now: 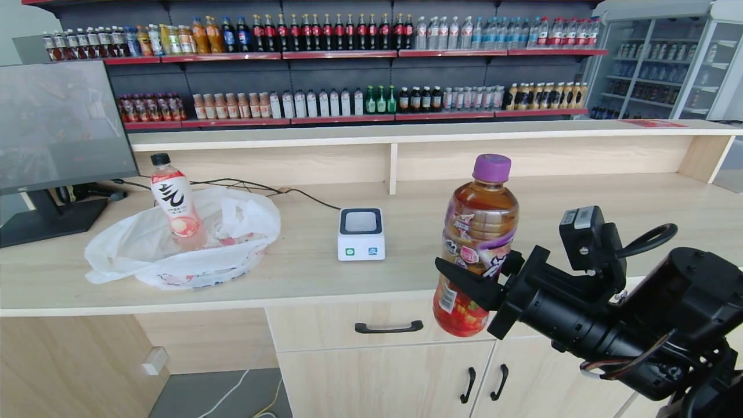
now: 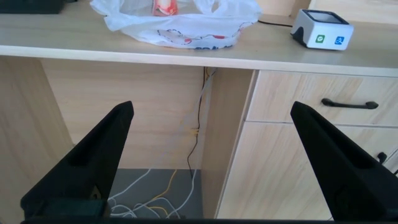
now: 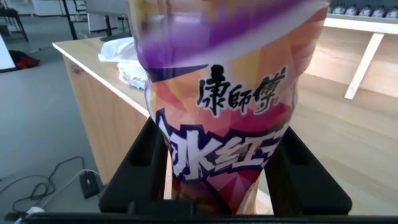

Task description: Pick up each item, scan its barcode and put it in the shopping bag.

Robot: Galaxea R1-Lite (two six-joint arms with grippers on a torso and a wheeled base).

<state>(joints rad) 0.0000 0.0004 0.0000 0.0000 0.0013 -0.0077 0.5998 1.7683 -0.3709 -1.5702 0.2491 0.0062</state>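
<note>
Fingers (image 1: pixel 464 283) of the right gripper (image 1: pixel 477 273) clamp a purple-capped bottle (image 1: pixel 482 226) upright between them, the scanner (image 1: pixel 361 233) beyond their tips. Scanning looks next: its barcode must be brought facing the scanner. Meanwhile the left gripper (image 2: pixel 211 109) gapes empty.

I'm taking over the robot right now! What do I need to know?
Right tool: shut on the purple-capped tea bottle, held upright in front of the counter, to the right of the scanner.
Left tool: open, empty, low before the cupboard fronts.
Done: pink bottle stands in the shopping bag on the counter's left.
Left: show the tea bottle's barcode to the scanner, unless already scanned, then bag it.
</note>
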